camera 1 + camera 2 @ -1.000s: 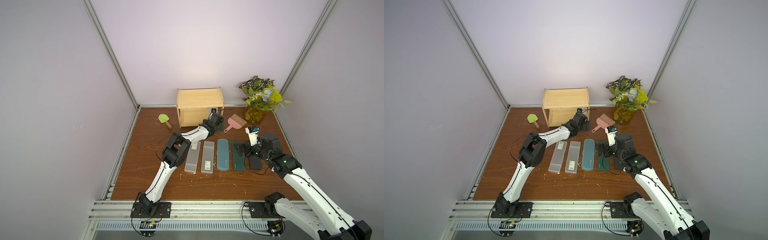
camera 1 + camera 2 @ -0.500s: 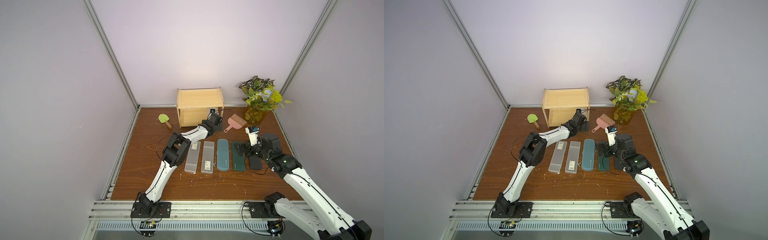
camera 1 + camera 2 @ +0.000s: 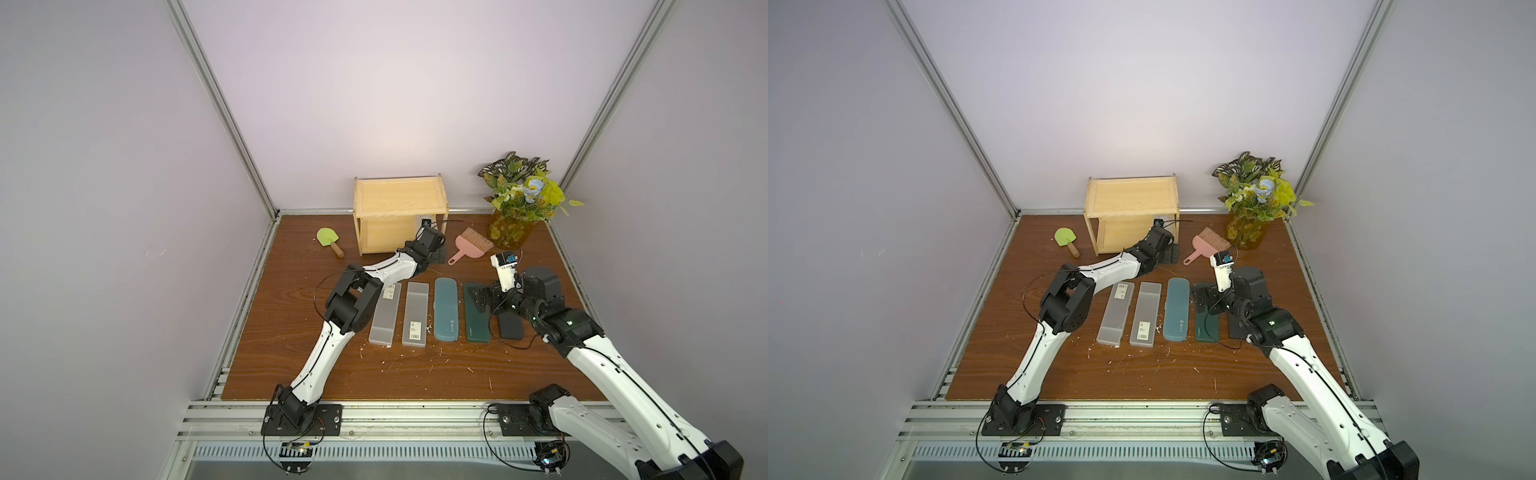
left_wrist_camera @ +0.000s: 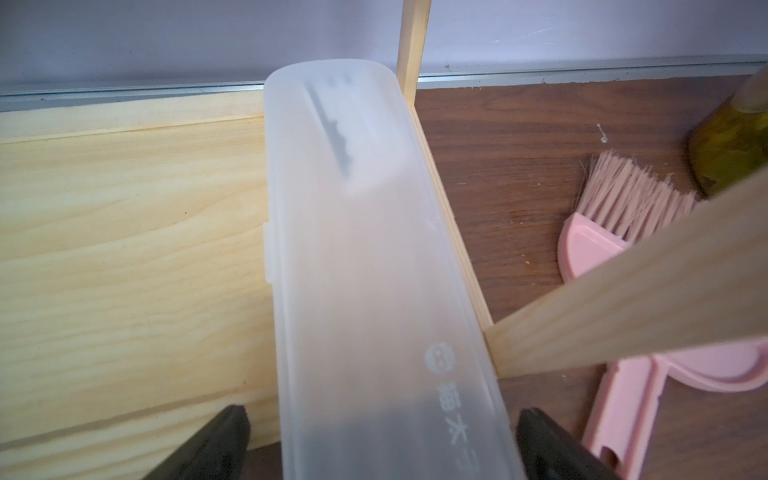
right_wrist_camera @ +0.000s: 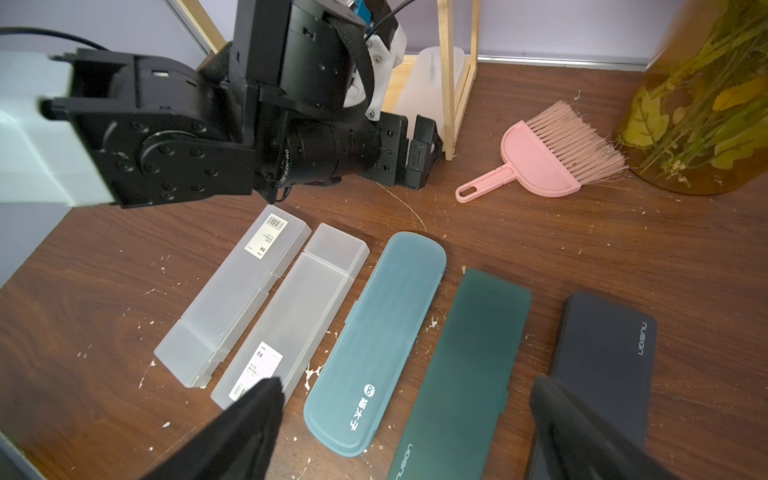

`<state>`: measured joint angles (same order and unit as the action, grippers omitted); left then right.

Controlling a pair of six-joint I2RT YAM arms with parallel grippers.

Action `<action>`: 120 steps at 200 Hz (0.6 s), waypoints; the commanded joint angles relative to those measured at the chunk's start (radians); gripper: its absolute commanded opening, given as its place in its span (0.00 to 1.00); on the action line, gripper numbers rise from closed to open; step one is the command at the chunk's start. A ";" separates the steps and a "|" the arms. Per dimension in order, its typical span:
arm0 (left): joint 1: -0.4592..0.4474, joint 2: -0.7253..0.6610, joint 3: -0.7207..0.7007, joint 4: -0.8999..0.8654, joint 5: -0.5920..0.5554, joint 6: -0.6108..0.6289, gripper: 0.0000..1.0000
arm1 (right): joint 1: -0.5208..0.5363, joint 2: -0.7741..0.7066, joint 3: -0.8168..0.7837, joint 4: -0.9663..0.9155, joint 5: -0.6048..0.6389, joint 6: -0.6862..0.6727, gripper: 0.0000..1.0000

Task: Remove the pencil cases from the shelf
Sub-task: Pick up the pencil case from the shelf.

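The pine shelf (image 3: pixel 399 203) stands at the back wall. One frosted pencil case (image 4: pixel 365 249) lies on its lower tier by the right front post. My left gripper (image 4: pixel 382 415) is open astride that case's near end, with a gap on each side. In a top view the left gripper (image 3: pixel 432 241) is at the shelf's right front corner. Several cases lie in a row on the table: two frosted (image 5: pixel 232 295) (image 5: pixel 299 316), teal (image 5: pixel 374 340), dark green (image 5: pixel 461 374) and black (image 5: pixel 602 357). My right gripper (image 5: pixel 407 386) hangs open above the teal and green ones, holding nothing.
A pink hand brush (image 3: pixel 469 245) lies just right of the shelf, close to the left gripper. A green spatula (image 3: pixel 328 239) lies to the shelf's left. A glass vase of leaves (image 3: pixel 515 208) fills the back right corner. Walls enclose three sides.
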<state>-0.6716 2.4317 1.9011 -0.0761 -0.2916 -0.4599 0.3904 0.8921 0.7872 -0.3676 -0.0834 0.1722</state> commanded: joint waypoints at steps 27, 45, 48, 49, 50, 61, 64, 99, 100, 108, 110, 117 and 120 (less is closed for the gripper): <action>0.015 0.022 0.004 -0.068 -0.045 0.009 0.99 | -0.005 -0.004 -0.004 0.016 0.006 -0.004 0.99; 0.021 0.011 -0.015 -0.062 -0.051 0.012 0.99 | -0.005 -0.001 -0.004 0.018 0.004 -0.004 0.99; 0.022 0.009 -0.018 -0.062 -0.051 0.012 0.99 | -0.005 -0.001 -0.003 0.018 0.004 -0.004 0.99; 0.023 0.008 -0.019 -0.062 -0.051 0.012 0.99 | -0.005 -0.001 -0.005 0.018 0.005 -0.004 0.99; 0.023 0.008 -0.020 -0.061 -0.052 0.012 0.99 | -0.005 -0.001 -0.004 0.018 0.004 -0.004 0.99; 0.028 0.001 -0.033 -0.059 -0.055 0.012 0.99 | -0.005 0.001 -0.003 0.018 0.005 -0.003 0.99; 0.029 -0.002 -0.035 -0.059 -0.056 0.013 0.99 | -0.005 0.001 -0.004 0.019 0.004 -0.003 0.99; 0.043 -0.030 -0.076 -0.047 -0.063 0.022 0.99 | -0.005 0.004 -0.002 0.025 -0.001 -0.001 0.99; 0.043 -0.031 -0.076 -0.047 -0.063 0.022 0.99 | -0.005 0.005 -0.002 0.025 -0.001 -0.001 0.99; 0.044 -0.036 -0.084 -0.044 -0.062 0.024 0.99 | -0.005 0.008 -0.001 0.027 -0.003 0.000 0.99; 0.044 -0.037 -0.084 -0.043 -0.061 0.024 0.99 | -0.006 0.008 -0.001 0.027 -0.004 0.000 0.99; 0.044 -0.041 -0.088 -0.041 -0.061 0.027 0.99 | -0.005 0.010 -0.001 0.027 -0.003 0.000 0.99; 0.043 -0.043 -0.088 -0.038 -0.058 0.029 0.99 | -0.006 0.010 0.000 0.027 -0.003 0.000 0.99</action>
<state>-0.6502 2.4100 1.8484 -0.0669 -0.3420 -0.4381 0.3901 0.8932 0.7868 -0.3630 -0.0841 0.1726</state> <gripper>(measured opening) 0.991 0.992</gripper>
